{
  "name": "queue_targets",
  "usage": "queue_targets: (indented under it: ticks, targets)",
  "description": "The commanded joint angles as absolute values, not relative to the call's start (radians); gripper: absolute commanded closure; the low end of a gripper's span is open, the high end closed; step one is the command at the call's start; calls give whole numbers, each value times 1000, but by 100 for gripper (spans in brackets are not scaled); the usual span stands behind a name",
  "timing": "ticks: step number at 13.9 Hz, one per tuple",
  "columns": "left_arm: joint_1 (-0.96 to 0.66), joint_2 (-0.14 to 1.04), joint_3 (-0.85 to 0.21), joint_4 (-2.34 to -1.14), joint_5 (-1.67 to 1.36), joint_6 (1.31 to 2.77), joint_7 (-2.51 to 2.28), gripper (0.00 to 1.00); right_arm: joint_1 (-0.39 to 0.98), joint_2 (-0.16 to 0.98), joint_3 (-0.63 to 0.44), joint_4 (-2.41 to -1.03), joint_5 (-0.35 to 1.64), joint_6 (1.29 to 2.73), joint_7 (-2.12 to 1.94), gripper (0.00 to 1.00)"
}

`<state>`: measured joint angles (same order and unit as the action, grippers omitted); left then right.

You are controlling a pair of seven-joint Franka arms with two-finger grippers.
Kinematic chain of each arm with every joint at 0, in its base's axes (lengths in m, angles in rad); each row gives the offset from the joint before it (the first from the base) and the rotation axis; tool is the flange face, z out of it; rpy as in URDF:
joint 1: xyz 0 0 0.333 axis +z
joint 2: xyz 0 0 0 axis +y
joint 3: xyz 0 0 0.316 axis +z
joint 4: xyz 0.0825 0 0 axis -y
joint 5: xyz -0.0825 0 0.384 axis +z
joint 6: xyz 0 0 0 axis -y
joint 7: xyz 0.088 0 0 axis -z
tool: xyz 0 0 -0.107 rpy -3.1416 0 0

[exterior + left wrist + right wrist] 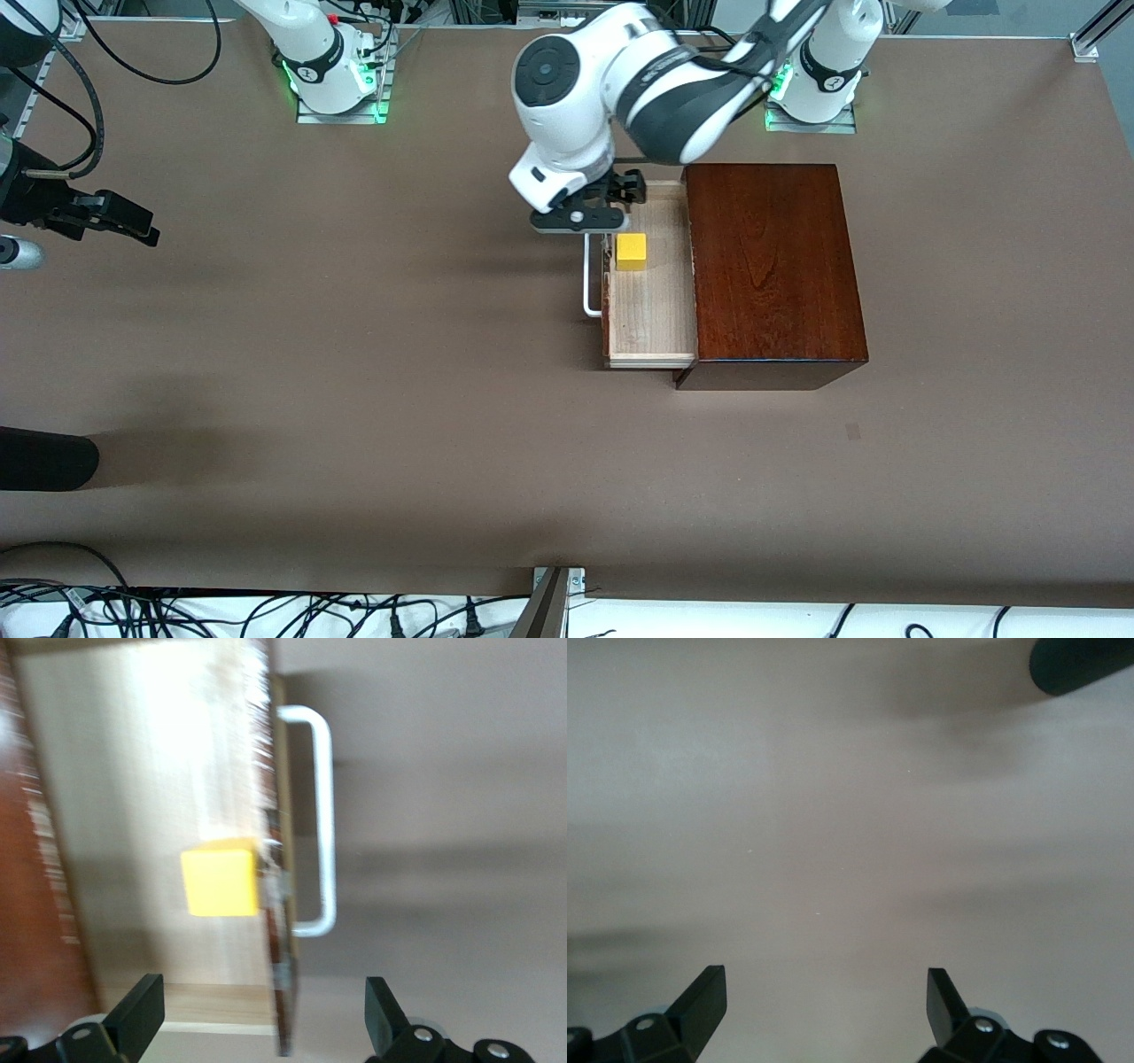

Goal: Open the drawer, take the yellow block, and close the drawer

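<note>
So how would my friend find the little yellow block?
Find the big dark wooden box on the brown table. Its pale drawer is pulled open, and the yellow block sits inside, under the left pincer. It is the only bright yellow thing there.

Drawer (651, 301) pulled out, open from above; left end effector (611, 232) over yellow block (631, 252).

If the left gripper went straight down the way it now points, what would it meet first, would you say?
Probably the drawer's front edge beside the handle: the left gripper hangs open, straddling that edge, with the yellow block just ahead inside. One finger might instead slip into the tray; depth is unclear.
</note>
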<state>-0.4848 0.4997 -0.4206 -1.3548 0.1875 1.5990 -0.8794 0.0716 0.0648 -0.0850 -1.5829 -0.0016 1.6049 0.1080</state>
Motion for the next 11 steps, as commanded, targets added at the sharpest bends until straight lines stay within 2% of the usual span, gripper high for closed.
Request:
queue_targets:
  ticks: [1, 7, 9, 11]
  targets:
    - [-395, 390, -414, -1365, 156, 1562, -839, 0, 77, 49, -37, -1577, 11, 1582, 288, 0]
    - [-247, 279, -422, -1351, 155, 1464, -792, 0, 77, 55, 106, -1580, 76, 1555, 754, 0]
    - [-189, 258, -414, -1295, 134, 1422, -673, 0, 78, 61, 185, -1582, 95, 1566, 947, 0]
    - [-118, 189, -349, -1308, 75, 1408, -528, 0, 112, 70, 251, -1582, 94, 1592, 1166, 0]
